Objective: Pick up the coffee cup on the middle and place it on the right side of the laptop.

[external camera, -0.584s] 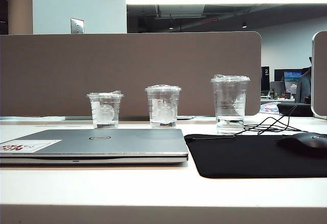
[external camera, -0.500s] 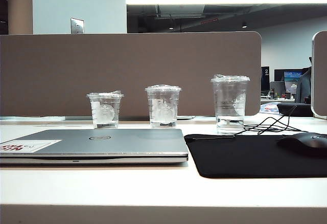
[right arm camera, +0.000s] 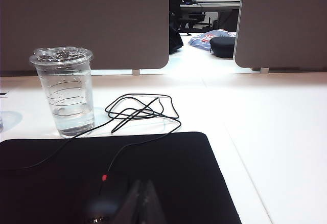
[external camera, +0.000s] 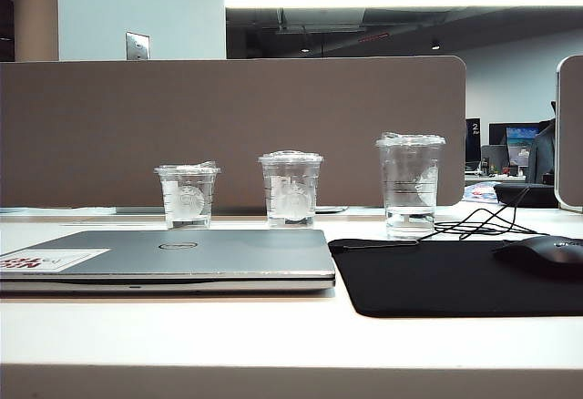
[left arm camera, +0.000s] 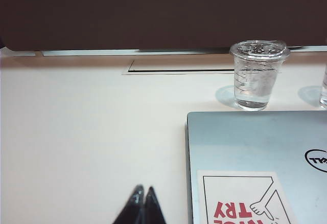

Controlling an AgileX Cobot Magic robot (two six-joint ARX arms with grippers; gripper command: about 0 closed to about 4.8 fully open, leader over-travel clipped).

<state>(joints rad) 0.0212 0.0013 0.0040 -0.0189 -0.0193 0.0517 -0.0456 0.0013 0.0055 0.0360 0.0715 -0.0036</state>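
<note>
the coffee cup (external camera: 291,189) stands on the desk (external camera: 273,335) just behind the closed laptop (external camera: 173,258), between two other cups. left gripper (left arm camera: 142,196) (jaws closed) hovers left of the laptop; right gripper (right arm camera: 142,193), jaws closed, above the mouse pad (right arm camera: 168,178).

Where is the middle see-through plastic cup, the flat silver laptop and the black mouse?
Middle clear plastic coffee cup (external camera: 291,189): exterior view, its frosted logo.
Slim silver-grey laptop (external camera: 237,253): exterior view, bare lid.
Black computer mouse (external camera: 544,255): exterior view, its top.

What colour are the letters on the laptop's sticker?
Red, on a white sticker stuck to the silver-grey laptop; the left wrist view shows it best.
</note>
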